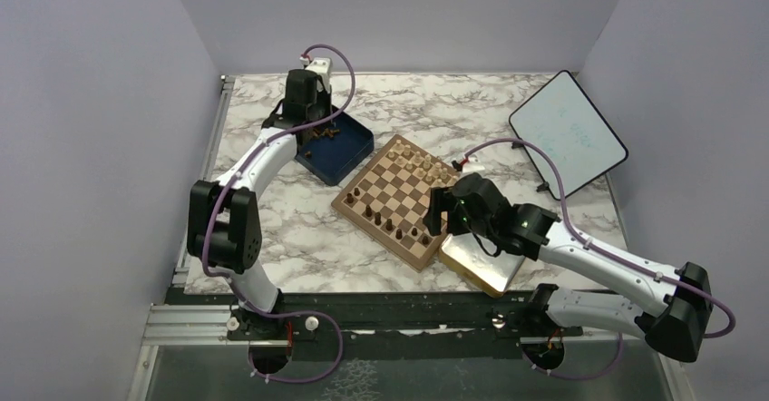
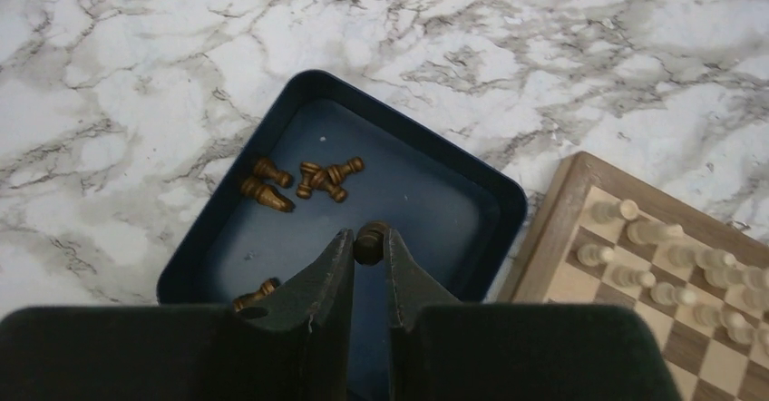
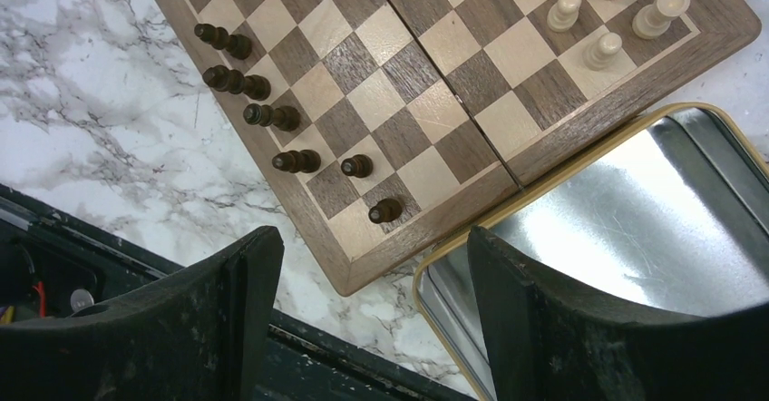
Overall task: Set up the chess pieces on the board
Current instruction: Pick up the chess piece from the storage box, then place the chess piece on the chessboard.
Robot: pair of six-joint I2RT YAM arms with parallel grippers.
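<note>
the board (image 1: 399, 200) lies cornerwise on the marble-patterned bench (image 1: 272, 229), a square of tan and dark brown checks inside a plain brown wooden border. bare bench lies open to the left of the board and beyond it. along the board's near right edge a gold-rimmed metal tray (image 3: 635, 192) sits hard against the border. a dark blue box (image 2: 453, 192) with rounded corners stands just beside the board's far left edge. a tilted whiteboard (image 1: 567, 133) stands well off to the board's far right.

the left hand (image 2: 368, 236) hangs over the box, jaws narrow, pinching one dark chessman (image 2: 371, 245) at its tips. the left wrist view shows the loose dark pieces (image 2: 317, 179), turned wood with a slight shine, lying on their sides on the box floor.

the right hand (image 3: 369, 247) hovers over the board's near corner and the tray's rim, jaws wide, nothing between them. its view shows standing dark pieces (image 3: 297, 161) filed along one border, pale pieces (image 3: 662, 11) at the opposite side, and the tray's scratched, mirror-bright floor.
</note>
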